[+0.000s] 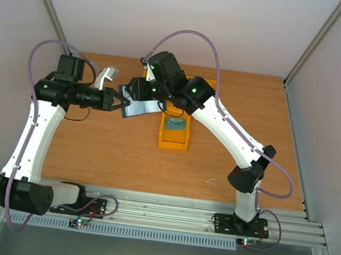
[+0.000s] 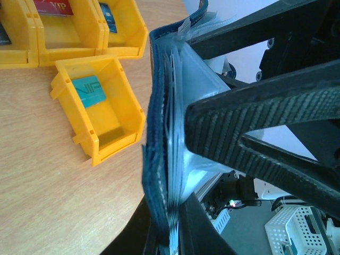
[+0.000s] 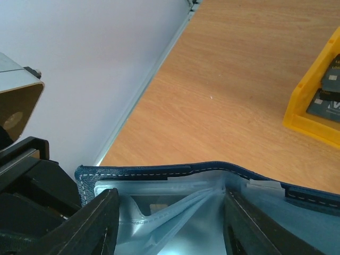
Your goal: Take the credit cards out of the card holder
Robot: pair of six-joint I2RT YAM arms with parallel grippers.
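Observation:
The card holder [image 1: 140, 107], navy outside and pale blue-grey inside, is held open above the table's back middle. My left gripper [image 1: 118, 104] is shut on its left edge; the left wrist view shows the holder [image 2: 158, 159] edge-on in my left gripper [image 2: 172, 234]. My right gripper [image 1: 129, 91] is open, its fingers [image 3: 101, 223] spread inside the open holder [image 3: 186, 169] over the clear sleeves [image 3: 180, 212]. A dark card with a tan chip [image 3: 155, 203] shows inside one sleeve. The right fingers [image 2: 255, 117] also show in the left wrist view.
A yellow bin [image 1: 174, 141] stands right of the holder, with a teal VIP card [image 1: 174, 124] in it [image 2: 90, 87]. More yellow bins [image 2: 74, 42] behind it hold a red VIP card [image 2: 53, 6] and dark cards [image 3: 332, 101]. The left wall [image 3: 79, 79] is close.

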